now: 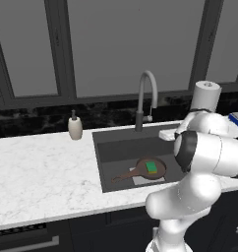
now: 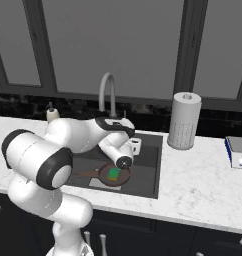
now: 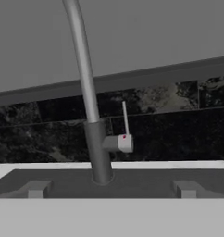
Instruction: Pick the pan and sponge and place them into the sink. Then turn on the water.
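Observation:
The dark-brown pan (image 1: pixel 161 171) (image 2: pixel 103 175) lies on the bottom of the dark-grey sink (image 1: pixel 111 152) (image 2: pixel 149 167), its long handle (image 1: pixel 122 176) pointing left. The green sponge (image 1: pixel 151 167) (image 2: pixel 114 173) rests inside the pan. My gripper (image 1: pixel 168 134) (image 2: pixel 136 144) (image 3: pixel 111 190) hovers over the sink's back right part, open with nothing between its fingers, and faces the tall curved faucet (image 1: pixel 146 93) (image 2: pixel 107 92) (image 3: pixel 86 83). The faucet's side lever (image 3: pixel 124 139) stands just ahead of the fingertips, apart from them. No water stream runs from the spout.
A soap dispenser (image 1: pixel 74 128) (image 2: pixel 52 114) stands left of the sink. A paper towel roll (image 1: pixel 205 96) (image 2: pixel 184 120) stands at the back right of it. A blue-and-white box (image 2: pixel 238 151) lies at the far right. A dark backsplash and windows rise behind the marble counter (image 1: pixel 42 172).

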